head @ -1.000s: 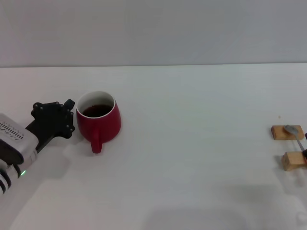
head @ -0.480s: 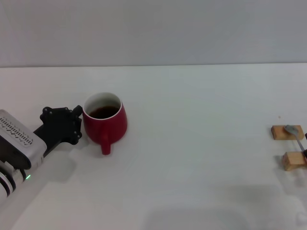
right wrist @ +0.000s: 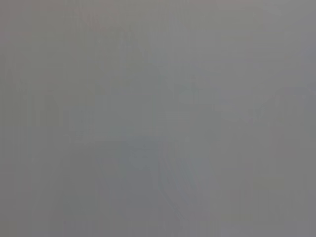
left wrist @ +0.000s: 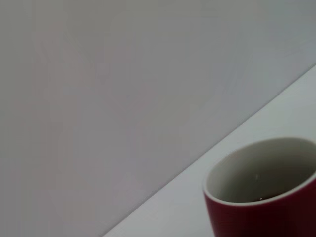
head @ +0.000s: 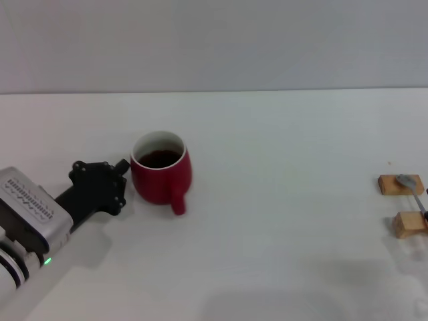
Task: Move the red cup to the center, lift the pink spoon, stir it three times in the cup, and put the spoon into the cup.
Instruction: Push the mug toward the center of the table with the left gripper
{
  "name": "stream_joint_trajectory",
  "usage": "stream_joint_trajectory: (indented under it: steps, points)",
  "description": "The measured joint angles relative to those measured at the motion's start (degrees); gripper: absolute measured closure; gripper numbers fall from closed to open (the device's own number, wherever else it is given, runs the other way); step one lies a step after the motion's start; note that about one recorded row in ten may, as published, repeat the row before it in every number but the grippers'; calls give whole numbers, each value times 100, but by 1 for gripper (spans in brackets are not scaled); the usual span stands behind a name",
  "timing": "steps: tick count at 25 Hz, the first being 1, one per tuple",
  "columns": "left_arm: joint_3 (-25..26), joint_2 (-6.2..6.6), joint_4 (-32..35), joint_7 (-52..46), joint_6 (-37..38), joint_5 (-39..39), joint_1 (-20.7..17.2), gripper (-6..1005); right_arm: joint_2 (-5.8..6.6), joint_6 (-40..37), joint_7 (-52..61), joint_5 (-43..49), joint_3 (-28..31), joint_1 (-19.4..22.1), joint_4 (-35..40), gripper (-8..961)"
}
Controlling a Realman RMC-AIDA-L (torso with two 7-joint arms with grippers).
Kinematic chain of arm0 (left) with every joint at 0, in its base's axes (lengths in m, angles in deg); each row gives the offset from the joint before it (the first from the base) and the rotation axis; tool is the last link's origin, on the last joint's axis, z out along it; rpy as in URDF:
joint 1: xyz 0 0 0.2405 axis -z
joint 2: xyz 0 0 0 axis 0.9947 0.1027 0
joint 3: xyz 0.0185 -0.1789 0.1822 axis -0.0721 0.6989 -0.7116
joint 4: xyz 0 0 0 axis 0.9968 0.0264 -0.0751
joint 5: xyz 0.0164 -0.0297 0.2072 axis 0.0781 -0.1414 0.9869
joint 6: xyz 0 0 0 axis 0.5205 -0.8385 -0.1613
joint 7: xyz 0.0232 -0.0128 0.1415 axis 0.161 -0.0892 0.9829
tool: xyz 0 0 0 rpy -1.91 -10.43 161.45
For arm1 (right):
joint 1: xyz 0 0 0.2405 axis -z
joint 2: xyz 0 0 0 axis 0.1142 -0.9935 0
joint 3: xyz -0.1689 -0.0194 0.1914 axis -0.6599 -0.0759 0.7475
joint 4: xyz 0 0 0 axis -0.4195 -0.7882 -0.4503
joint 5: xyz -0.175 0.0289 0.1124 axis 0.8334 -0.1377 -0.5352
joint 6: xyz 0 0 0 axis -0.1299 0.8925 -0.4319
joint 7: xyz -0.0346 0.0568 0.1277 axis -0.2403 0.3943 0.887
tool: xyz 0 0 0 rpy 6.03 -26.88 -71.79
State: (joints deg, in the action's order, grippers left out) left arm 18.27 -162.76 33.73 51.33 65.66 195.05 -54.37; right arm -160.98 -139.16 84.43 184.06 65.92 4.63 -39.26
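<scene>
The red cup [head: 161, 178] stands on the white table left of the middle, with dark liquid inside and its handle pointing to the front right. My left gripper [head: 119, 177] is black and sits right against the cup's left side, low over the table. The cup's rim and white inside also show in the left wrist view [left wrist: 261, 197]. The pink spoon [head: 412, 190] lies far right across two tan wooden blocks, greyish bowl toward the back. The center of the table [head: 267, 194] is bare white. The right gripper is out of view; the right wrist view shows only plain grey.
Two small tan wooden blocks [head: 400, 184] [head: 408, 224] sit near the right edge of the table and hold the spoon. A grey wall runs behind the table's far edge [head: 214, 91].
The left gripper and the red cup have moved together to the right, toward the middle. The cup's handle has swung from the front toward the front right. The spoon has not moved.
</scene>
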Motion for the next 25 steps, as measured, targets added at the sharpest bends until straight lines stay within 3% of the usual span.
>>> stream_joint_trajectory:
  steps: [11, 25]
  points:
    - [-45, 4, -11, 0, 63, -40, -64, 1001, 0, -55, 0, 11, -57, 22, 21, 259]
    - [-7, 27, 118, 162, -115, -32, 333, 1001, 0, -131, 0, 11, -74, 80, 0, 260]
